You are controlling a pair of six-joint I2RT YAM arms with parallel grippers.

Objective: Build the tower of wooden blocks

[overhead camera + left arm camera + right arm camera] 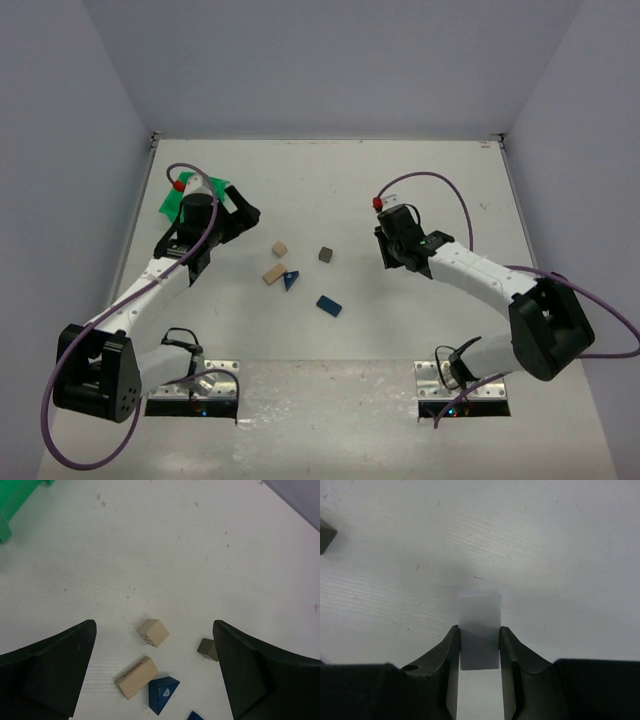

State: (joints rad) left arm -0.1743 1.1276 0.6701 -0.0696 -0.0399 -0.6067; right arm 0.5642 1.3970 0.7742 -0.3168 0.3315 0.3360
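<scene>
Mid-bench [350, 200], between my two arms, five small wooden blocks lie loose, each on its own and nothing stacked yet. Farthest is a tan cube [280, 248] with small dots on one face. Just near of it sits a tan oblong [274, 273], lying on its long side, with SCHOOL printed along it. A blue wedge [291, 280] sits just beside the oblong's right end, seemingly touching, triangular face up with a pale mark on it. A dark grey cube [326, 255] stands right of the tan cube, apart from it. A blue slab [329, 306] lies nearest, right of the wedge, flat and set at an angle.

My left jaws are spread wide, holding nothing, left of the group and pointed toward it. The green bin [172, 200] is at far left, partly under that arm.

My right jaws are closed partway on a pale block [479, 630]. It is whitish grey, rectangular and plain, gripped on both side faces. It is well right of the dark grey cube. I cannot tell whether it touches the bench.
</scene>
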